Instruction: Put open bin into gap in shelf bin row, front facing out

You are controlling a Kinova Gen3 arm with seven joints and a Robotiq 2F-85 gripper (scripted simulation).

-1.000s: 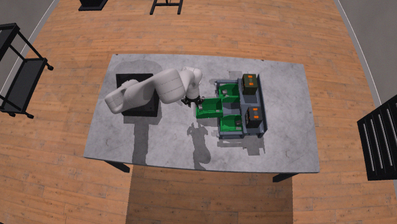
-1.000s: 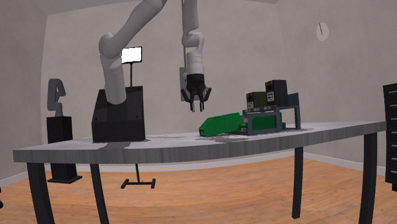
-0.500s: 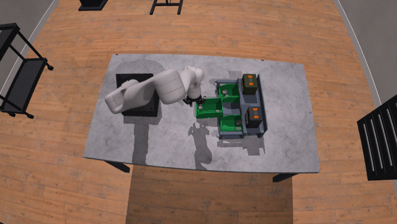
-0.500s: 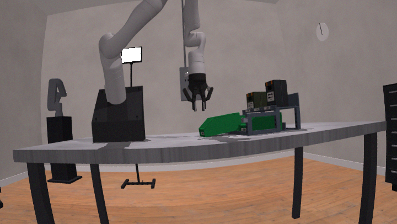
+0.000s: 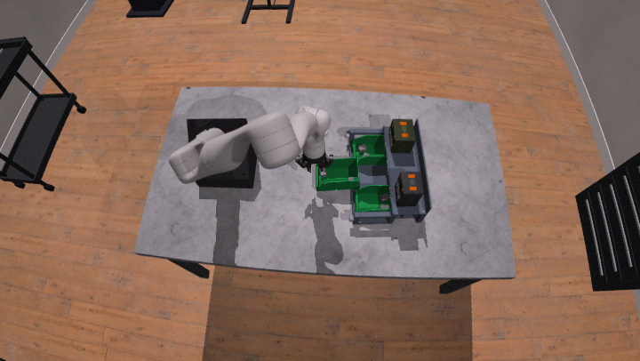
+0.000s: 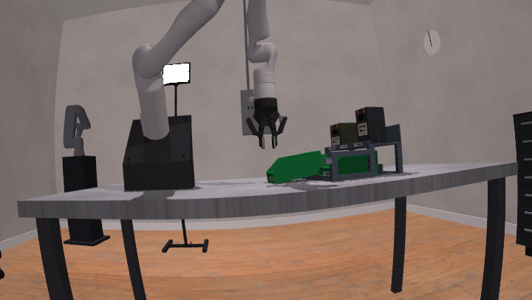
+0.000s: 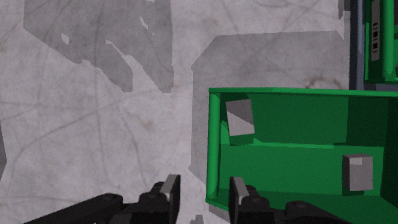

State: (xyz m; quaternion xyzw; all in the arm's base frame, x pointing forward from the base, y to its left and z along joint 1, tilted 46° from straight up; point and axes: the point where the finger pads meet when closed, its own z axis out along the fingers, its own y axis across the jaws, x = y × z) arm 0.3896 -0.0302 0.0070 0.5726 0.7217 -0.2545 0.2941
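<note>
The end effector [image 6: 268, 142] hangs in the air above the table [image 6: 230, 201], its fingers pointing straight down, partly parted and gripping nothing. Directly below it lies the outer end wall of the open green bin [image 5: 337, 174]; in the wrist view one fingertip [image 7: 171, 187] is over bare table and the other [image 7: 237, 189] is over the bin's edge, well above it.

The bin stretches away from the end effector toward the grey shelf [image 5: 405, 162], tilted: its near end rests on the table while its far end is raised and poked into the gap between the two other green bins [image 5: 370, 149] [image 5: 372, 197]. It sticks out well past the shelf's front. Two grey blocks [image 7: 240, 118] [image 7: 357, 172] sit inside it.

Beyond, on the shelf's top board, stand an olive box [image 5: 402, 134] and a black box [image 5: 410, 188].
</note>
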